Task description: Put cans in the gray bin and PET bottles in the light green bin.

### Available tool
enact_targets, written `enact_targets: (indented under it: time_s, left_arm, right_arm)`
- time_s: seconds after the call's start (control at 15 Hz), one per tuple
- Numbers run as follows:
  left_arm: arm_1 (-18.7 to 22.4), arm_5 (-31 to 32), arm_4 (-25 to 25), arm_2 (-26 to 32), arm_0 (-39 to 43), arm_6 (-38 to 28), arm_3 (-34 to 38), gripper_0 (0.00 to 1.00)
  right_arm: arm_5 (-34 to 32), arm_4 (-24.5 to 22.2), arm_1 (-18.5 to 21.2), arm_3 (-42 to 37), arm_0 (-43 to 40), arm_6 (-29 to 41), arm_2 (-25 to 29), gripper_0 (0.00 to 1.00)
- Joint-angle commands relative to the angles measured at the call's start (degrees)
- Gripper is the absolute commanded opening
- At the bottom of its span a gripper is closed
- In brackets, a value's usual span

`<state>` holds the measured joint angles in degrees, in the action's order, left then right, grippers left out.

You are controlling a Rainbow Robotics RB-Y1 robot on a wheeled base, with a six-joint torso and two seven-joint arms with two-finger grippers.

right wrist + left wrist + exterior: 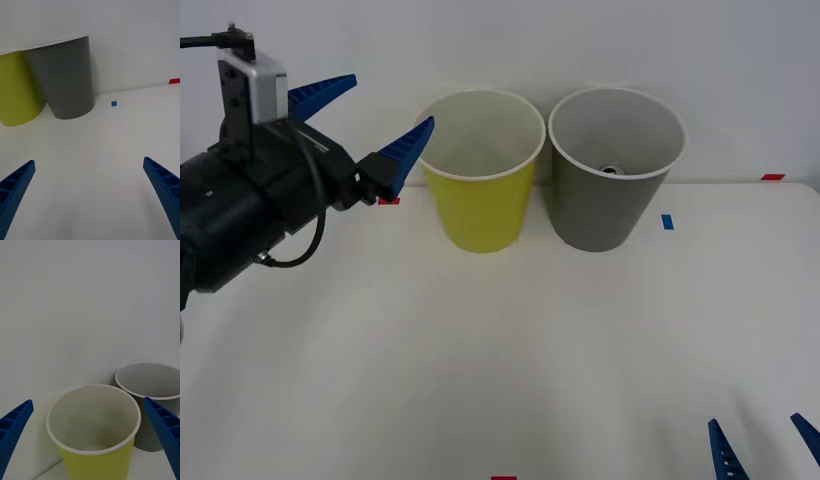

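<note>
Left gripper (pixel 370 115): spread, empty, raised beside the green bin (pixel 480 215) at the table's (pixel 480 380) far edge. Gray bin (pixel 610 205): touching it; something small inside, likely the can (pixel 610 170). Right gripper (pixel 763 440): spread, near edge. Retract clear of both rims.

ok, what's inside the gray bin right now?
In the front view, the gray bin shows a pale inner wall and a small dark-and-silver round thing low inside, possibly a can top. Its near wall covers the bottom, so the label can't be seen.

Left hand (pixel 375 115) raised, fingers spread; right hand (pixel 763 445) low, spread.
</note>
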<state>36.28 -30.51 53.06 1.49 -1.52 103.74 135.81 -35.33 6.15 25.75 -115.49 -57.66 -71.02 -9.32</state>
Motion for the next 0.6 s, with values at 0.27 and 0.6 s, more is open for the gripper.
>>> enact_targets:
  time_s: [0.27, 0.6]
  left_arm:
    - [-8.86, 2.30, 1.43, 3.34, 14.27, 6.04, 6.13, 1.00]
    - [-7.10, 19.52, -8.41, -2.28, 24.64, 8.24, 5.52, 1.00]
  right_arm:
    - [0.00, 0.00, 0.00, 0.00, 0.00, 0.00, 0.00, 1.00]
    - [0.00, 0.00, 0.00, 0.00, 0.00, 0.00, 0.00, 1.00]
